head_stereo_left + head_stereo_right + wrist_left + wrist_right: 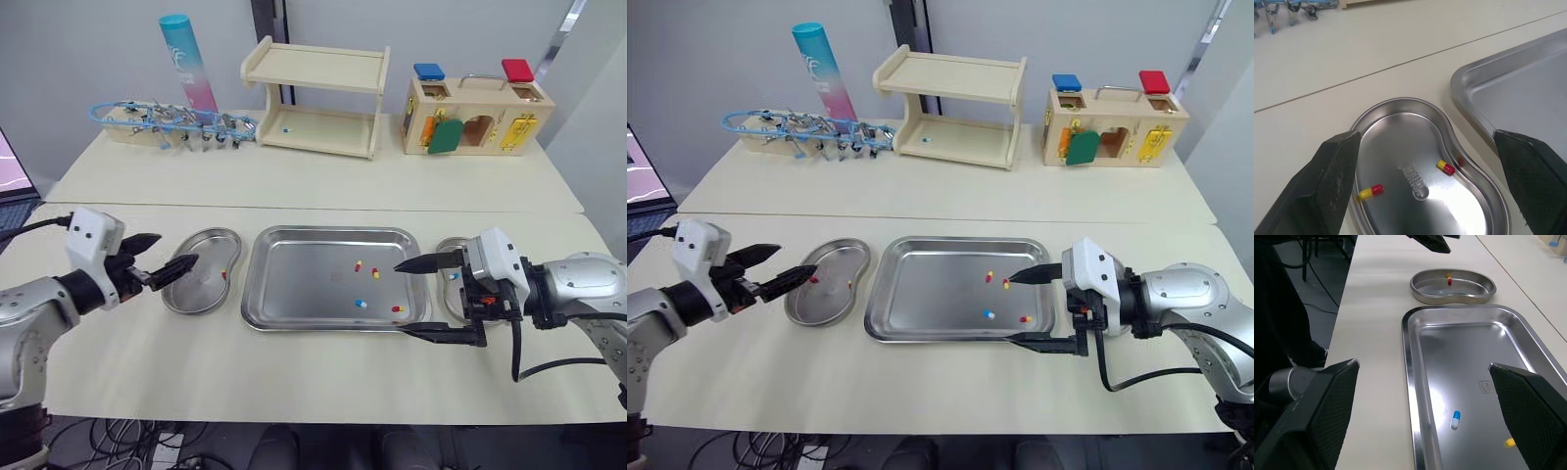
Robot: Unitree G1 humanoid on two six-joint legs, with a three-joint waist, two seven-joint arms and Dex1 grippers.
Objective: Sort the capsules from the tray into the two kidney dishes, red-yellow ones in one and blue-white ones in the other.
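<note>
Cream table (1352, 63); left kidney dish (1400, 134) bears embossed lettering (1415, 177), perhaps a brand.

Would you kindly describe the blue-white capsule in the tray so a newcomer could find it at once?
Find the large steel tray in the middle of the near table. The blue-white capsule lies in its right half, near the front rim. Its three neighbours are all red and yellow.
</note>
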